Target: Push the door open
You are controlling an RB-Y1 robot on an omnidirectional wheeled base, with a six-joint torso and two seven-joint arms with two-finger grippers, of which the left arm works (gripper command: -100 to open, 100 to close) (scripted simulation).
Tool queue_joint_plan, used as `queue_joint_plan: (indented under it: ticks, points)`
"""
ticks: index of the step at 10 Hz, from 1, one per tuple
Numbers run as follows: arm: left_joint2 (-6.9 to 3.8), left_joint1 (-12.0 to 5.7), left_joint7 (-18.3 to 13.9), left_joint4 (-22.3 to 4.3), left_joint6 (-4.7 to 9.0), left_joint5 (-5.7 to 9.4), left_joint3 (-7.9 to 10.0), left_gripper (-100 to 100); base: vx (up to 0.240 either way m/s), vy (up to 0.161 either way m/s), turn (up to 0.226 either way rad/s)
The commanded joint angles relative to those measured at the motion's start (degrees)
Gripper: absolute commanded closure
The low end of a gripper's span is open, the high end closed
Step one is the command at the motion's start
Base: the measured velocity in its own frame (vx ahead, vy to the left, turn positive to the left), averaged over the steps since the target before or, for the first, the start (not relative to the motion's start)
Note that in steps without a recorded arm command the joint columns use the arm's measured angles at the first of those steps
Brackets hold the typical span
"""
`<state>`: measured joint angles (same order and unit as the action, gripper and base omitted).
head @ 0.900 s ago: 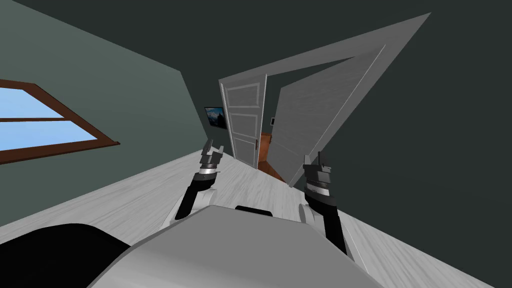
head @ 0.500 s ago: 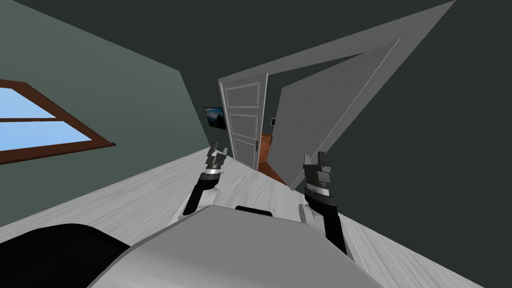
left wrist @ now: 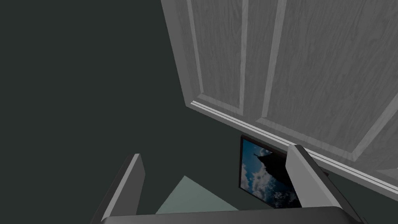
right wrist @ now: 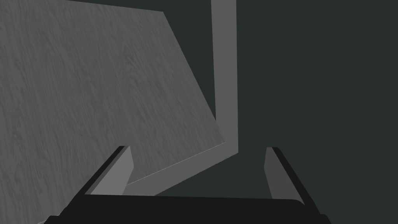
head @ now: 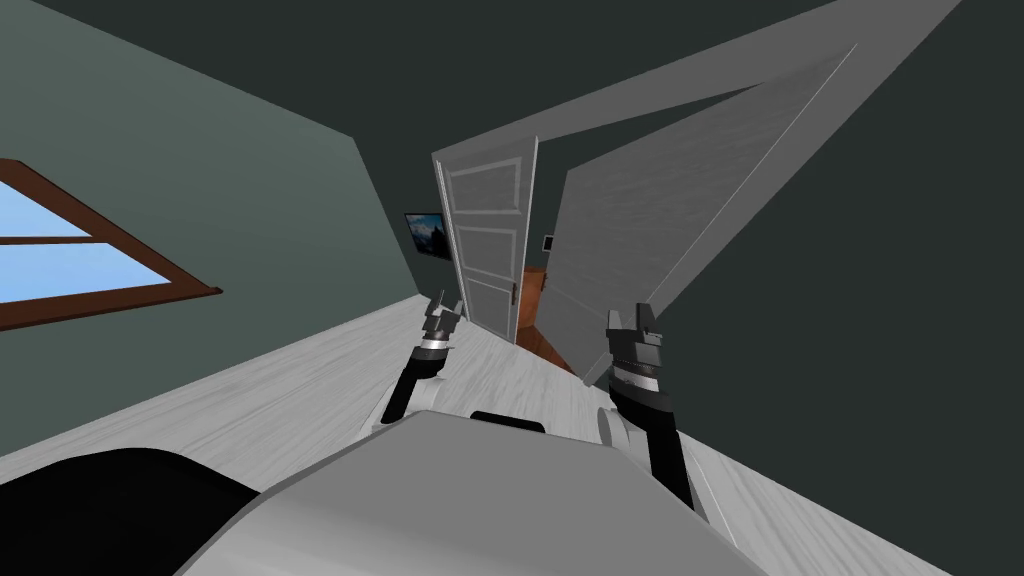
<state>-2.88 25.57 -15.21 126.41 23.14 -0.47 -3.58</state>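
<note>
- Straight ahead, past the pale wood-grain floor [head: 250, 400], a grey door frame [head: 700, 75] sits in the dark wall. Two leaves stand ajar in it, with a strip of orange-brown floor [head: 545, 345] in the gap between them.
- Left of the gap is a pale grey panelled door [head: 485, 240], with a small dark handle [head: 515, 291] at the edge beside the gap. Right of the gap is a plain grey wood-grain door slab [head: 640, 220], angled off from the frame.
- The left gripper [head: 443, 316] is near the foot of the panelled door and apart from it. Its fingers [left wrist: 130, 182] are spread wide and empty. A small framed picture of sky and clouds [left wrist: 264, 175] hangs on the wall just beside that door.
- The right gripper [head: 630, 322] is near the slab's lower corner, its fingers [right wrist: 116, 171] likewise parted and empty. I cannot tell whether it touches.
- Which leaf is meant I cannot tell; the panelled one looks likelier.
- Either leaf should be rigid, fairly heavy and free on its hinges, so no grasp is needed.
- I would press flat on the face near the free edge, far from the hinges.
- Thin blades may skid on the smooth face or catch in a panel groove.
</note>
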Motion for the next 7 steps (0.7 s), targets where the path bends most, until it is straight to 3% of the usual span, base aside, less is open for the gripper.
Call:
queue_joint_plan:
  ticks: [1, 7]
  points:
    - [-0.31, -0.51, -1.9, -1.8, 0.39, 0.37, -0.67, -100, 0.092, 0.026, 0.005]
    - [-0.95, -2.93, -8.7, -10.2, 2.57, 1.59, -3.8, -100, 0.097, 0.021, 0.007]
